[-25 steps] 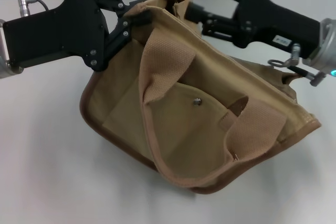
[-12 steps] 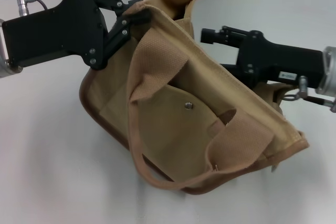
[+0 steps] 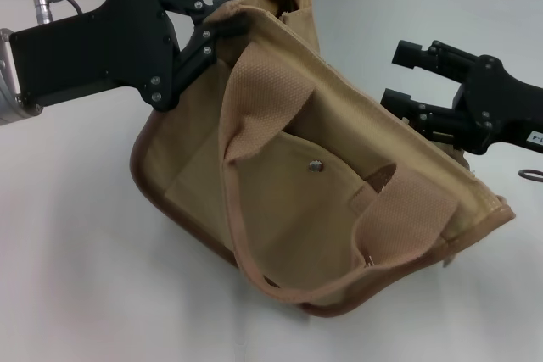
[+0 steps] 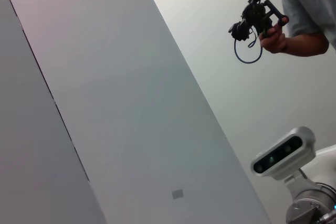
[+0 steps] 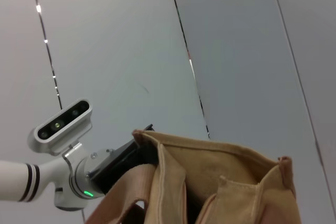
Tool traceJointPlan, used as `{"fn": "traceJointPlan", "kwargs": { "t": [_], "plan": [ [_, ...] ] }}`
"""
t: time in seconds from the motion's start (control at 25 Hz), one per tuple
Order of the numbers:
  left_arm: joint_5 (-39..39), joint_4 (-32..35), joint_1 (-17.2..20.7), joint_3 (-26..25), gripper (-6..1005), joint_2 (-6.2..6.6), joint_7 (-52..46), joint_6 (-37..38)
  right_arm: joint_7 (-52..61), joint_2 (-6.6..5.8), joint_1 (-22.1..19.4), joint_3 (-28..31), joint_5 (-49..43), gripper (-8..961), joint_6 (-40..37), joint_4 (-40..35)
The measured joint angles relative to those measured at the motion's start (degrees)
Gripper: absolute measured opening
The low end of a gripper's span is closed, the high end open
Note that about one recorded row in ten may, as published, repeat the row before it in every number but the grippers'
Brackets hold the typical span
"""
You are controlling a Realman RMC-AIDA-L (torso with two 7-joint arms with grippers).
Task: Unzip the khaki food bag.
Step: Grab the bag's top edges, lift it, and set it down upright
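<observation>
Right claw [image 3: 405,75] backed off bag [image 3: 339,192], fingers apart, empty. Left claw [image 3: 222,30] stayed clamped on bag's top corner. Mouth gaped; unzipping probably finished.

1. I see the khaki food bag [image 3: 297,184] as matt tan canvas cloth, with darker brown piping along its edges.
2. Its handles [image 3: 263,99] are coarse, ribbed webbing.
3. The snap button [image 3: 316,166] looks like shiny metal.
4. My left gripper [image 3: 222,30] and right gripper [image 3: 405,76] look like matt black hard plastic or metal.
5. The table [image 3: 76,277] is smooth, pale, matt.
</observation>
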Motion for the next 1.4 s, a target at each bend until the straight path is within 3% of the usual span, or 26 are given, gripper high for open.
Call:
{"fn": "traceJointPlan", "kwargs": {
  "t": [0.28,0.52,0.68,0.92,1.0,1.24,1.4],
  "plan": [
    [0.0,-0.1,-0.3,0.0,62,0.05,0.0,0.0,-10.0,0.84,1.6,-0.8,-0.3,827,2.1,-0.5],
    [0.0,-0.2,-0.6,0.0,63,-0.03,0.0,0.0,-15.8,1.11,3.9,-7.0,-1.7,827,6.4,-0.9],
    [0.0,-0.3,-0.9,0.0,63,-0.02,0.0,0.0,-17.0,1.22,3.9,-11.0,-1.7,827,8.9,-2.8],
    [0.0,-0.4,-1.1,0.0,64,-0.06,0.0,0.0,-17.6,1.48,3.9,-12.0,-1.3,826,10.3,-4.0],
    [0.0,-0.4,-1.1,0.0,64,-0.06,0.0,0.0,-18.3,1.63,4.0,-12.9,-0.1,641,11.2,-3.9],
    [-0.1,-0.4,-1.2,0.1,65,-0.09,-0.2,0.1,-20.8,1.70,3.6,-17.4,3.9,400,13.0,-3.4],
    [-0.1,-0.4,-1.2,0.1,65,-0.09,-0.2,0.1,-22.6,1.71,3.7,-19.4,4.7,329,13.1,-3.2]
  ]
}}
